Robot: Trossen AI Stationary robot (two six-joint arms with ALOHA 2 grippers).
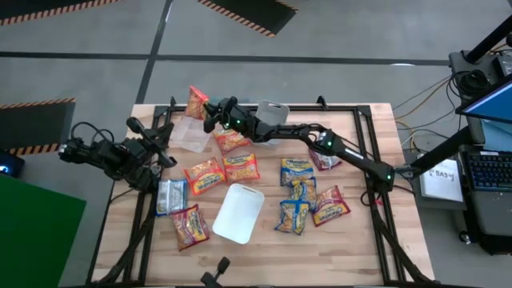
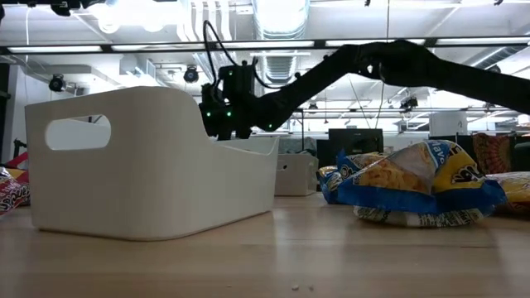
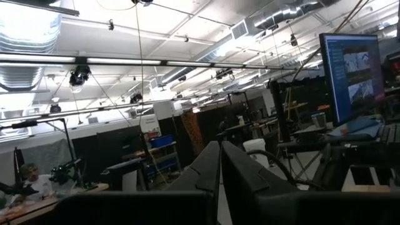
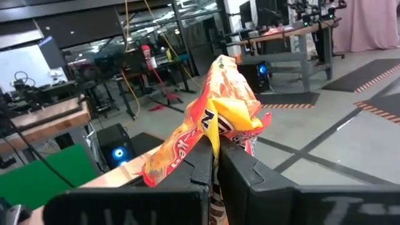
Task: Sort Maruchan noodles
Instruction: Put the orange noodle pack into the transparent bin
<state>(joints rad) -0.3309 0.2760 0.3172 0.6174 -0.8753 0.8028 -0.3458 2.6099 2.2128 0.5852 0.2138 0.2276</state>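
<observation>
My right gripper reaches across to the table's far left and is shut on an orange noodle packet, which also fills the right wrist view. Other orange packets, blue-and-yellow packets and dark red packets lie flat on the wood. A blue-and-yellow packet shows in the low view. My left gripper is shut and empty, and that arm stays folded at the table's left edge. My right gripper pinches the orange packet between its two fingers at its crumpled lower edge. The fingers come roughly level from the table's right. The packet is lifted clear and stands bunched beyond the fingertips, above the table's far left corner.
A clear tray sits just below the held packet and an opaque pale tray lies under the right arm. A white tray is near the middle front and looms large in the low view. A silvery packet lies at the left.
</observation>
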